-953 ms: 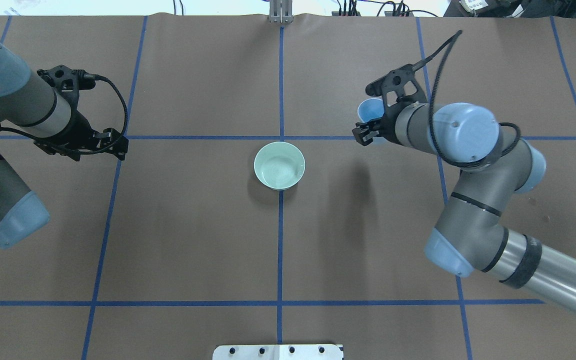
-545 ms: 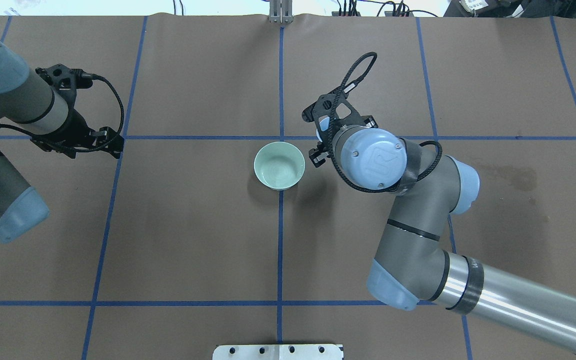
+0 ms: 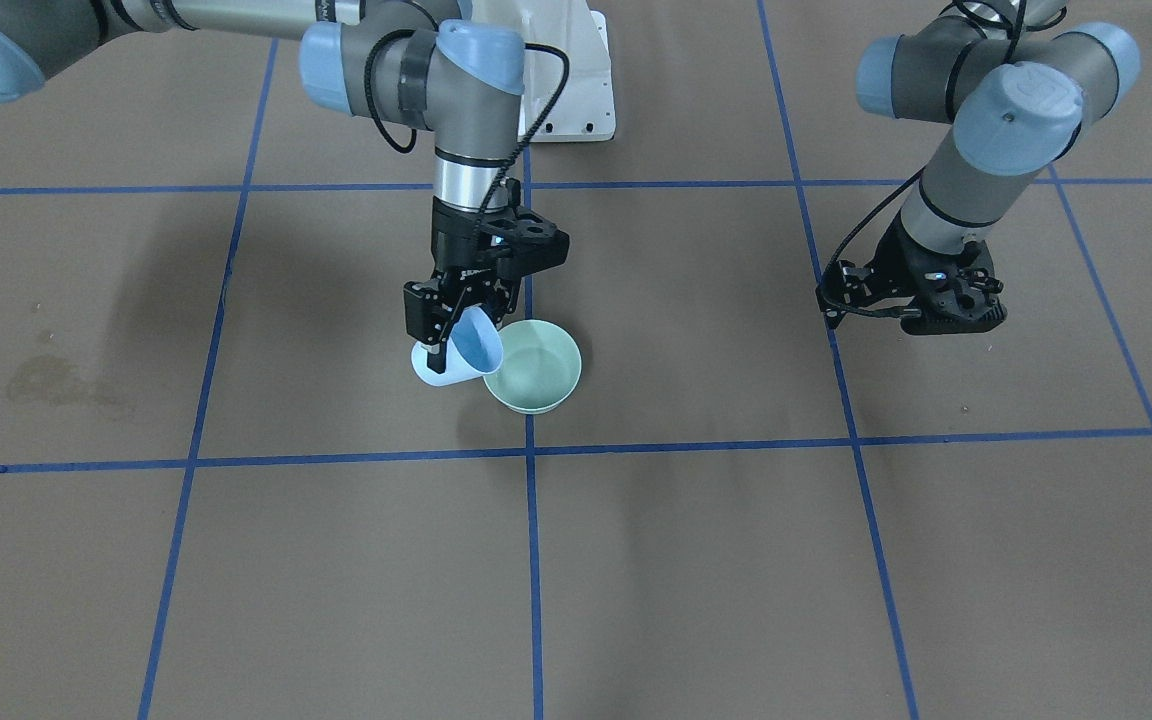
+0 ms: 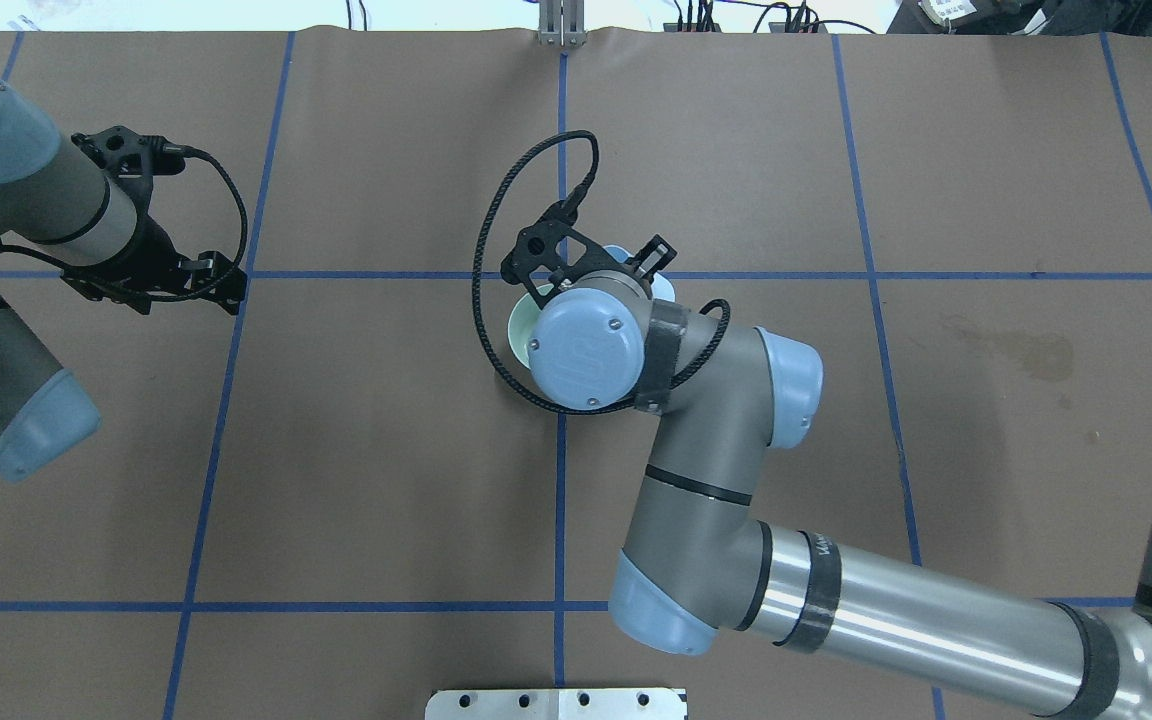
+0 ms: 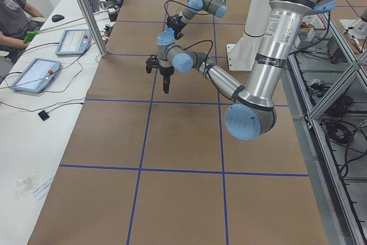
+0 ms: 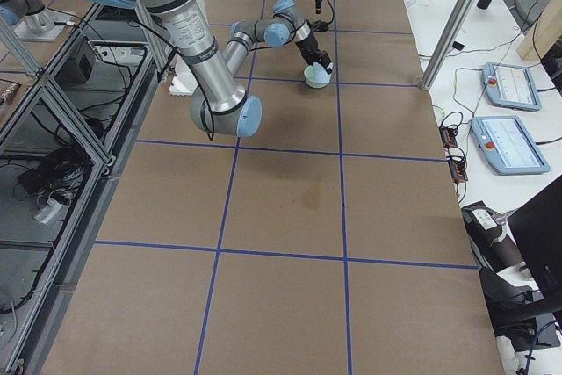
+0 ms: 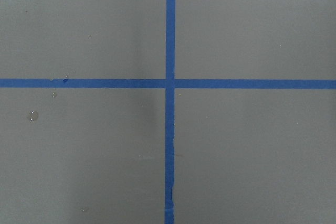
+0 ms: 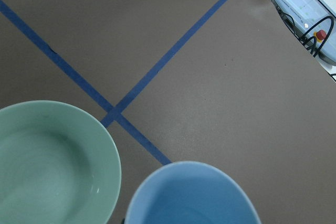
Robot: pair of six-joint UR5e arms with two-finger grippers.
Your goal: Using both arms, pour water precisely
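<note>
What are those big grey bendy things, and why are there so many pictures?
Those are robot arms, a right arm and a left arm, at a brown table marked with blue tape. Each picture comes from a different camera: one above, one facing the robot, one at each table end, one on each wrist. The right end effector, the grasping part, holds a blue cup tipped toward a green bowl on the table. The left end effector holds nothing. I cannot see any water.

Blue cup [image 3: 477,347], pale-green bowl [image 3: 539,378] — brown table [image 3: 736,560], blue grid [image 3: 696,440].
</note>
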